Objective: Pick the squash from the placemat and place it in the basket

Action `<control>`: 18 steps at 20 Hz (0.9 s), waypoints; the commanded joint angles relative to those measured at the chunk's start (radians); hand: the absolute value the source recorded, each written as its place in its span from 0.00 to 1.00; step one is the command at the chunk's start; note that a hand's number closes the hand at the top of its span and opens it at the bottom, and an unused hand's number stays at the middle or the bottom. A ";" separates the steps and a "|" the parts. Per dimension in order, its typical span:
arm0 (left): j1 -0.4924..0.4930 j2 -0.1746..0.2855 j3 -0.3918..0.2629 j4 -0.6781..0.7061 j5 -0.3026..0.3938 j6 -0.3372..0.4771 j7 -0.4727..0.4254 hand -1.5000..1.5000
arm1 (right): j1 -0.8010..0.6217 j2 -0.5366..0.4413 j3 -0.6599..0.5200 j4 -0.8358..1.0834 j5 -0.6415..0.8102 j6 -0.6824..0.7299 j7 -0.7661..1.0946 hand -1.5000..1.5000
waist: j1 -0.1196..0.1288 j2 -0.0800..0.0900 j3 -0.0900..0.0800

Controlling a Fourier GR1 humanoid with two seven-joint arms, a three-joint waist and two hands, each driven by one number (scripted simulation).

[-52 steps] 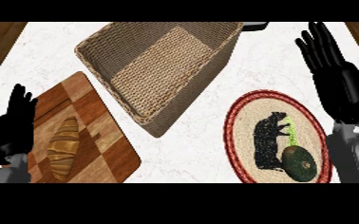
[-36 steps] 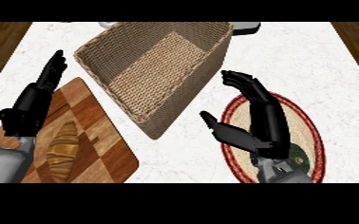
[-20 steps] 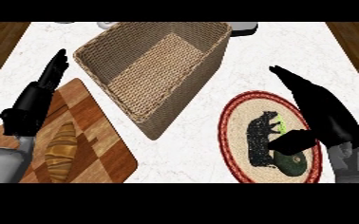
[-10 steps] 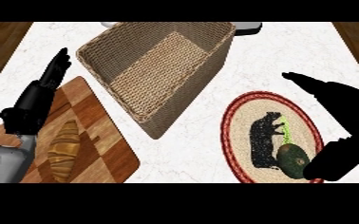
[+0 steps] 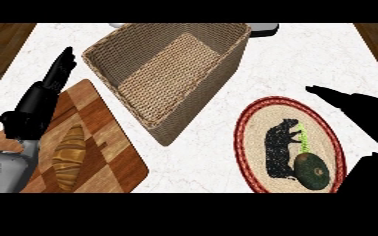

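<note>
You are hovering your right hand (image 5: 362, 111) over the placemat's (image 5: 255, 125) edge, fingers apparently spread, pinching nothing. You are needing to curl them round the squash (image 5: 311, 172) next.

White worktop (image 5: 303, 55) with faint grey marbling. A tan basket (image 5: 215, 86) of woven straw, paler on its floor. A round placemat (image 5: 242, 135) with a dark red braided rim, a cream middle and a black animal shape. The squash (image 5: 311, 171) is dark green. A cutting board (image 5: 103, 130) in light and dark brown wood patches, a golden-brown croissant (image 5: 69, 155), and a black left hand (image 5: 40, 105) and right hand (image 5: 356, 105)
</note>
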 commanded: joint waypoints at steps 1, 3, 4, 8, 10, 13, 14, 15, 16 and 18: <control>-0.009 -0.015 0.016 0.025 -0.003 -0.013 -0.010 0.50 | 0.004 -0.022 0.042 0.019 0.006 0.067 0.131 0.00 | 0.001 0.003 0.000; 0.005 -0.020 0.002 0.006 -0.028 -0.015 -0.013 0.50 | 0.047 0.038 0.117 0.003 0.076 0.009 0.135 0.00 | 0.003 0.002 0.001; -0.003 -0.034 0.007 -0.005 -0.028 0.000 0.007 0.50 | 0.003 0.055 0.111 0.109 0.075 0.038 0.090 0.00 | 0.013 0.004 0.001; 0.033 -0.052 0.004 -0.014 -0.046 -0.007 -0.001 0.50 | 0.092 0.041 0.135 0.055 0.119 0.024 0.089 0.00 | 0.001 0.001 0.001; 0.021 -0.049 0.040 0.032 -0.046 -0.021 -0.034 0.50 | 0.161 0.018 0.124 0.069 0.187 0.029 -0.006 0.00 | -0.005 0.002 0.001; 0.051 -0.039 0.059 -0.055 -0.045 -0.057 0.014 0.50 | 0.159 0.095 0.113 0.130 0.267 0.021 -0.045 0.00 | 0.002 0.001 0.002; -0.018 -0.048 0.073 0.067 -0.049 -0.072 -0.023 0.50 | 0.162 0.077 0.113 0.148 0.272 0.037 -0.053 0.00 | -0.004 0.003 0.001; 0.024 -0.079 0.047 -0.020 -0.080 -0.037 0.012 0.50 | 0.198 0.110 0.114 0.158 0.319 0.016 -0.094 0.00 | -0.001 0.002 0.002; 0.084 -0.078 0.048 -0.024 -0.093 -0.037 -0.045 0.50 | 0.257 0.035 0.060 0.105 0.306 0.030 -0.133 0.00 | -0.005 0.000 0.002; 0.000 -0.087 0.072 -0.004 -0.090 -0.079 0.021 0.50 | 0.220 0.128 0.086 0.118 0.353 0.062 -0.089 0.00 | -0.002 0.002 0.001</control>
